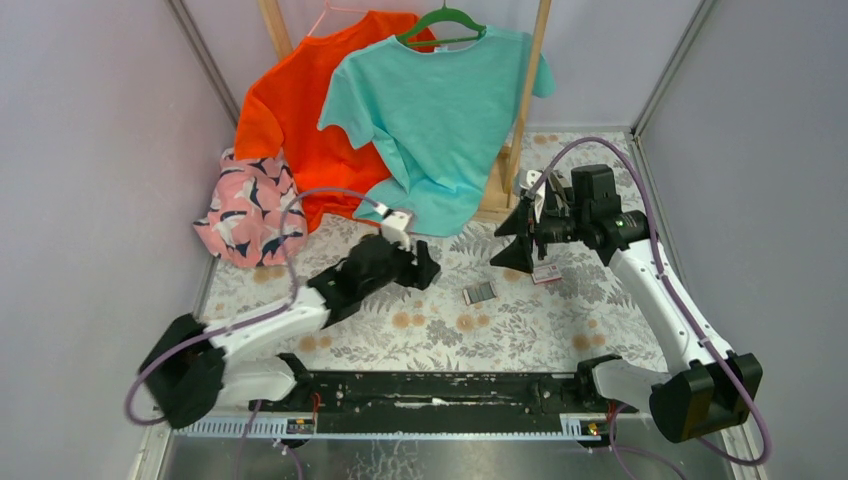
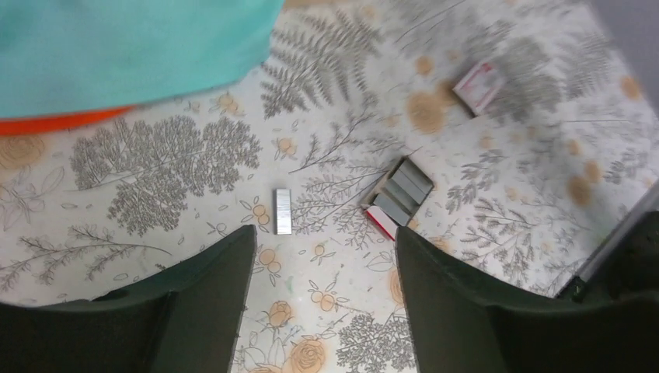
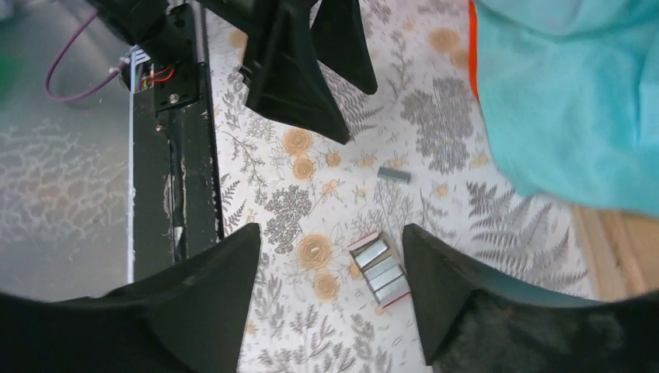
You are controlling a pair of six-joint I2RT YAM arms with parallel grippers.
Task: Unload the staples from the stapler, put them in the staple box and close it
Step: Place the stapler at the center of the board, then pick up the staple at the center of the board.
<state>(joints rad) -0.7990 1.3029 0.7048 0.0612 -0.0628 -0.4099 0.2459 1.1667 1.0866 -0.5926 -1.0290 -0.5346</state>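
Desk (image 1: pixel 520 330): we see a floral-patterned surface that carries the tray, the staple strips and the small box.
Teal shirt (image 1: pixel 430 120): hangs on a green hanger at the far edge, overlapping the orange shirt (image 1: pixel 290 120).
Patterned pink bundle (image 1: pixel 245 210): rests at the far left, against the orange shirt.
Left tool (image 1: pixel 425 268): released; in the left wrist view we see its fingers (image 2: pixel 210 295) standing apart with only desk between them.
Right tool (image 1: pixel 505 240): released; its fingers (image 3: pixel 210 295) are spread above the desk and grasp nothing.
Open tray (image 1: pixel 480 292): lies flat between the two tools, touching neither.
Packed staple strips (image 2: pixel 410 186): we note several silvery strips lying side by side in the tray.
Small white-and-pink box (image 1: pixel 546 275): lies closed near the right tool, apart from the tray.
Loose staple strip (image 2: pixel 282 210): lies flat and alone on the desk, just ahead of the left tool's fingers, apart from the tray and near the teal shirt's hem.
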